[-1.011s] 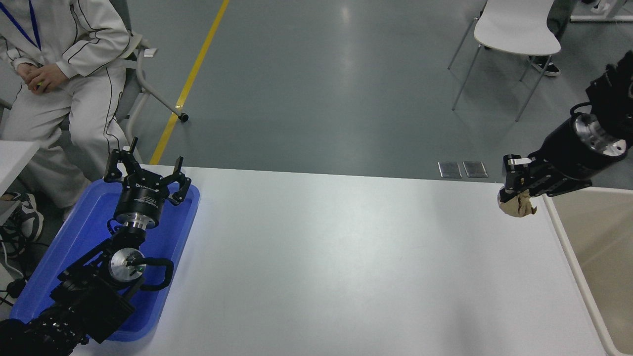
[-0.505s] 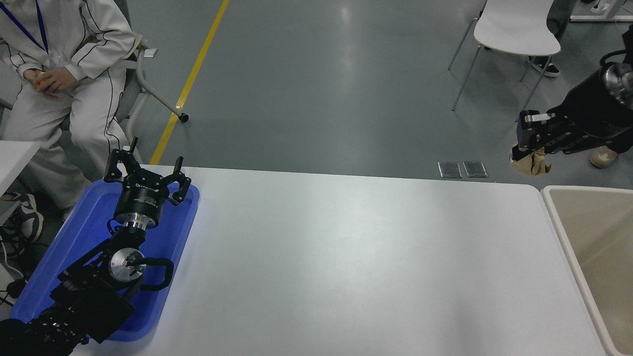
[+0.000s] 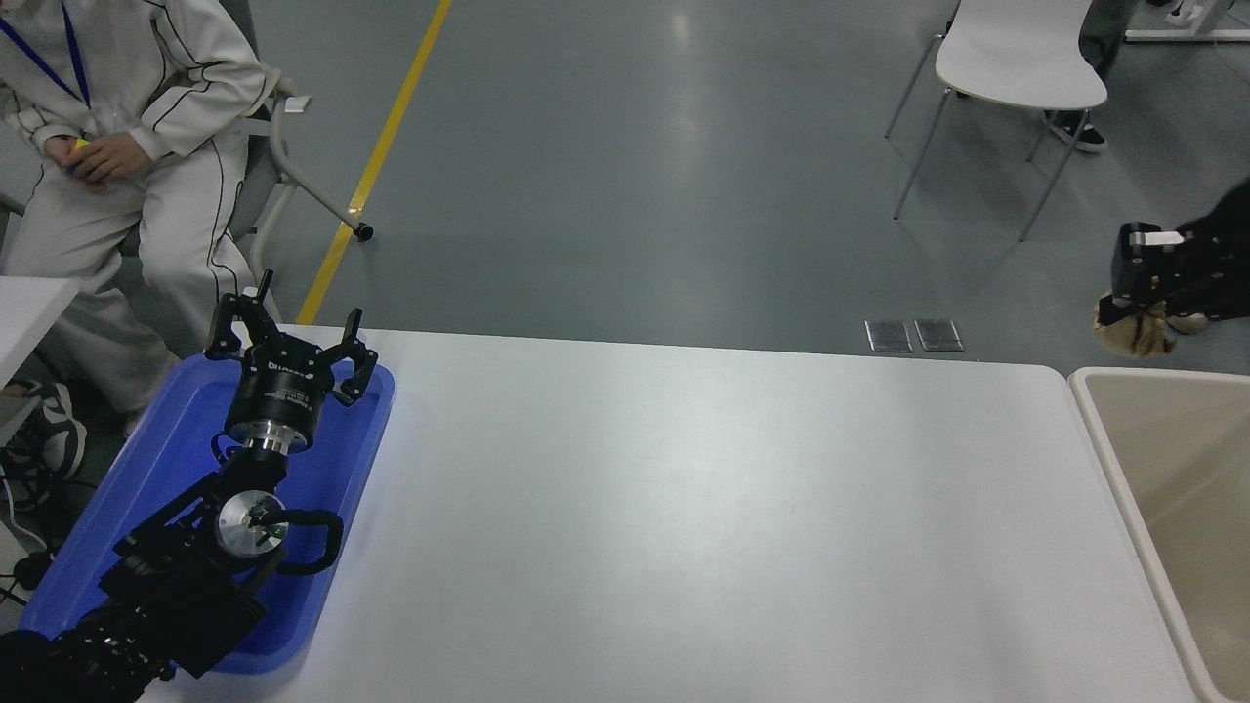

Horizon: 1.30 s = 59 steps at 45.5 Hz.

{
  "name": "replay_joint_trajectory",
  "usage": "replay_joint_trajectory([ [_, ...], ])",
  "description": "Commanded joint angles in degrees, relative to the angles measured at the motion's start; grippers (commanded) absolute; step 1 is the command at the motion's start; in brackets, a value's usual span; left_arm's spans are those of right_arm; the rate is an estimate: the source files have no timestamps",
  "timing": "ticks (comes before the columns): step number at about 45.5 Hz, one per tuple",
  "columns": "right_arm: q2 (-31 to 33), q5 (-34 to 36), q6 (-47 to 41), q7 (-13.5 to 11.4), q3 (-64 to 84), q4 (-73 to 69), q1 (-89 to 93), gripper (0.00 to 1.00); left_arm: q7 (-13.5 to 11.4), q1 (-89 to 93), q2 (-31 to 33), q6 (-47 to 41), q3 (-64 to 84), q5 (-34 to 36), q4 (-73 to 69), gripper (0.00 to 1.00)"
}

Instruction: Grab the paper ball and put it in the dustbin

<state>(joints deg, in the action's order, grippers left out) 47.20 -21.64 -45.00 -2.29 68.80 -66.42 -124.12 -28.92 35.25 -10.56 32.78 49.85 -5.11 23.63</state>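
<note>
Right hand at the 3 o'clock edge of the view, raised well clear of the tabletop, clenched on the paper ball. The tan wad hangs beneath the black fingers, most of it showing below them. The arm enters from the right edge, roughly level, with the hand pointing toward 9 o'clock; only its last section is in view.

The dustbin sits directly below, toward 5 o'clock of the hand, its pale rim against the tabletop's right edge. The ball appears just beyond the bin's far rim, not clearly over the opening.

Progress: pick-up done, carry under way. Left to do, by judgement: bring the ball over the opening and let go.

Left hand parked at 8 o'clock over the blue tray, fingers spread, holding nothing.

A person in white sits at 10 o'clock, beyond the tabletop.
</note>
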Motion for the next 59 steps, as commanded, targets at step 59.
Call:
replay_joint_trajectory([
  [59, -5.4, 5.9, 20.7, 0.0, -49.8, 48.5, 80.5, 0.0, -0.1, 0.0, 0.0, 0.0, 0.0, 0.0, -0.1, 1.0],
])
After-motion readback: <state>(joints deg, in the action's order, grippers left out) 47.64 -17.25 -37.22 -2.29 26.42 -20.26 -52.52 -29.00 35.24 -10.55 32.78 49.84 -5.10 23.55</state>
